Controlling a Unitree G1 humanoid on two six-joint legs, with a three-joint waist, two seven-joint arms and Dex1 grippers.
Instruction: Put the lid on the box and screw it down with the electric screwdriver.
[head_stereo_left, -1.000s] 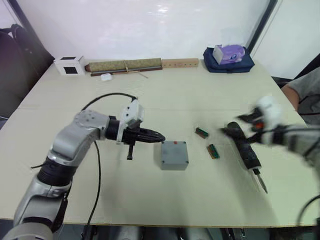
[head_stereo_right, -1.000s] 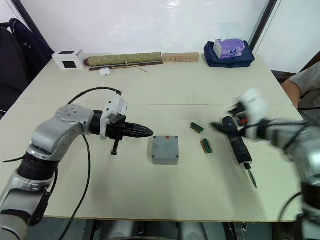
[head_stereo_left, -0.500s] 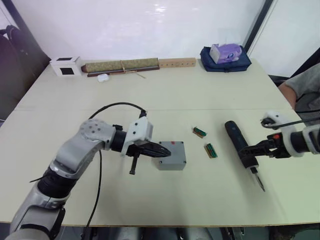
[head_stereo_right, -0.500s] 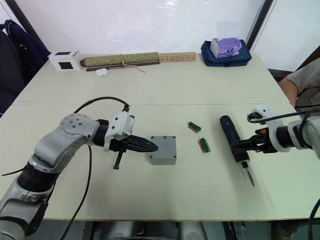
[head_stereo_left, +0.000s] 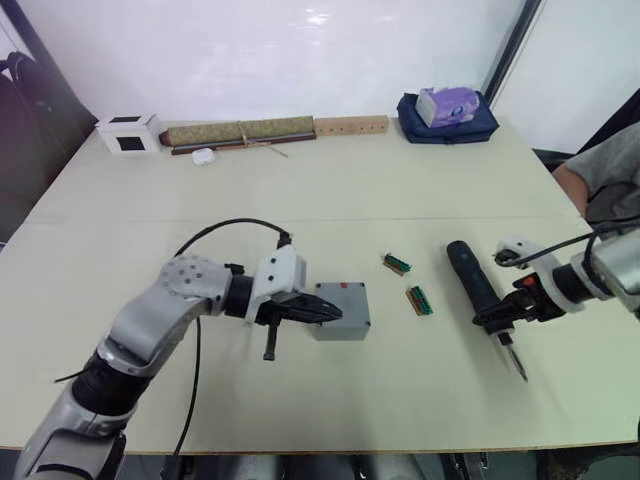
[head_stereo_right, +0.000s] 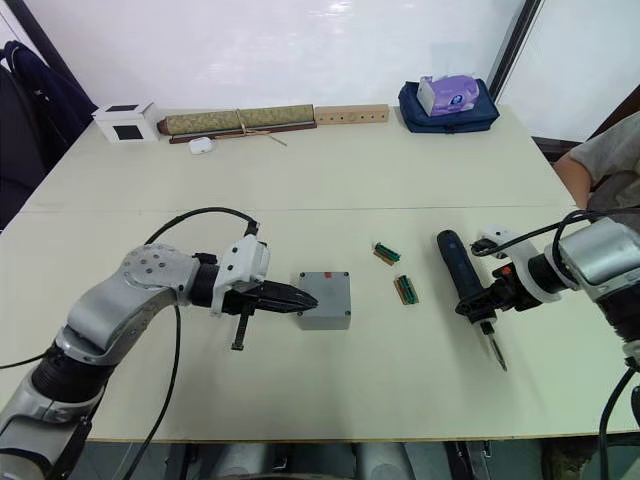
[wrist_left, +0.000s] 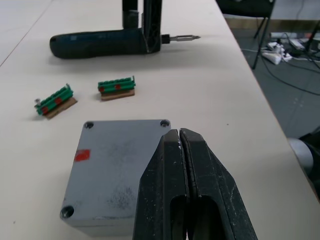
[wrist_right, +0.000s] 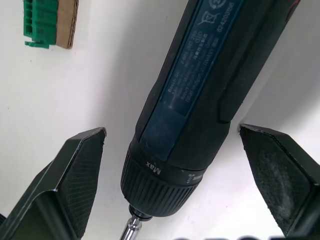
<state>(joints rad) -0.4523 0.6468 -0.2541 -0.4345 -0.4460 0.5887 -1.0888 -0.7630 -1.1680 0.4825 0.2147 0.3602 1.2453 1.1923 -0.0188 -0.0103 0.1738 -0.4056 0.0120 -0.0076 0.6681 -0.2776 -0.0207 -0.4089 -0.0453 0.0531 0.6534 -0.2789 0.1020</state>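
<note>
The box (head_stereo_left: 341, 309) is a square grey block in mid-table. Its flat top (wrist_left: 115, 165) shows corner screw holes and a small red mark. It reads as one closed piece, so I cannot tell the lid apart from it. My left gripper (wrist_left: 179, 136) is shut and empty, its tips over the box's left part; whether they touch it I cannot tell. The electric screwdriver (head_stereo_left: 473, 283) lies on the table to the right, bit towards me. My right gripper (wrist_right: 172, 134) is open, its fingers (wrist_right: 82, 172) astride the tool's bit end.
Two small green strips (head_stereo_left: 400, 264) (head_stereo_left: 420, 300) lie between box and screwdriver. Along the far edge stand a white cube (head_stereo_left: 128, 131), a rolled mat (head_stereo_left: 240, 131), a wooden bar (head_stereo_left: 350, 125) and a navy bag (head_stereo_left: 445, 110). A person (head_stereo_left: 612, 170) sits at the right.
My left gripper has moved right, from beside the box to over its left part, still shut. My right gripper has come down from above the screwdriver and now straddles its bit end, open.
</note>
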